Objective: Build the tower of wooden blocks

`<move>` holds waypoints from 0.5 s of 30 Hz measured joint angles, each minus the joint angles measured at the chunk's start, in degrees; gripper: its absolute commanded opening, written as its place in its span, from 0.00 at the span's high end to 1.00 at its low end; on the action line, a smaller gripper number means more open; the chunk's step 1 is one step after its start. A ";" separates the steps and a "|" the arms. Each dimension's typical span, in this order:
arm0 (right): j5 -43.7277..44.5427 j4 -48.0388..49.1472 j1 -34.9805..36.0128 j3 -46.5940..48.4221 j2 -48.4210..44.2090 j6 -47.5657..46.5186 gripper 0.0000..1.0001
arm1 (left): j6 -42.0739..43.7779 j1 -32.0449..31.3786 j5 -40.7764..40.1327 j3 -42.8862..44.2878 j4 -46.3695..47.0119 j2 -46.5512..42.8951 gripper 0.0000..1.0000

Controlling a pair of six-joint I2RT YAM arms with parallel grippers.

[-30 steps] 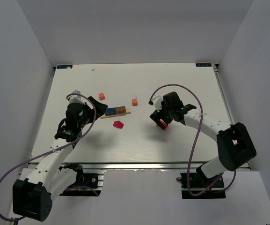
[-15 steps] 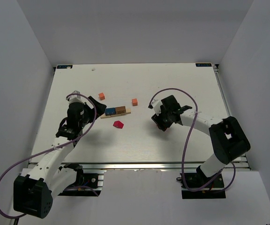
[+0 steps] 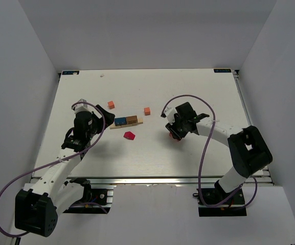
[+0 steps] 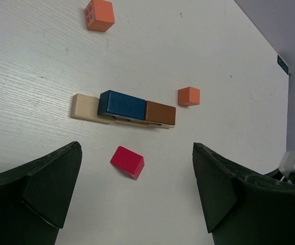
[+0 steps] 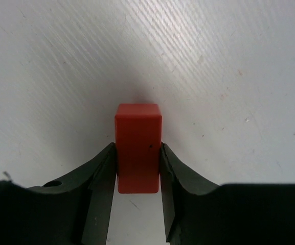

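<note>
On the white bench [image 3: 203,92], one storey is up and plenty is left to stack

Mid-bench sits the wood block tower [image 3: 127,122], and it's early days. A flat pale tan wooden plank [image 4: 85,107] lies as the base. A dark blue rectangular block [image 4: 121,104] and a brown rectangular block [image 4: 160,113] sit end to end on top of it, touching. One layer, that's all. The rest is loose: a small red wooden block [image 4: 127,162] lies near the plank on the arms' side, a small orange wooden cube [image 4: 188,96] sits just beyond the brown end, and a second orange cube [image 4: 99,15] lies well apart on the far side.

The stack's long axis runs across the bench, left to right, with the brown end angled slightly away from the arms and the tan end poking out bare on the left.

Over to the right, well apart from the stack, the right hand [image 5: 138,153] is clamped on a red rectangular wooden block [image 5: 138,127], fingers pressed to both long sides. That block's long axis points straight out along the fingers, away from the wrist. It sits low to the bench, but I can't tell whether it is resting or lifted. The left hand [image 4: 136,147] hovers near the stack, spread wide, gripping nothing.

By my reckoning, four blocks are yet to go up
</note>
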 measured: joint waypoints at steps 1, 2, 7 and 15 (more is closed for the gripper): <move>-0.57 -0.07 0.00 0.61 0.00 -0.81 0.77 | 0.00 0.00 -0.35 0.00 -0.13 0.02 0.02; -1.42 -0.11 0.02 1.42 0.00 -1.95 0.77 | 0.00 0.00 -0.87 0.00 -0.26 0.07 0.02; -3.67 -0.76 1.51 7.28 0.81 -10.16 0.76 | 0.00 0.00 -2.75 0.00 -1.11 0.87 0.02; -4.00 -2.86 9.79 22.36 9.51 -21.62 0.75 | -0.02 0.04 -5.64 -0.04 -2.95 1.25 0.02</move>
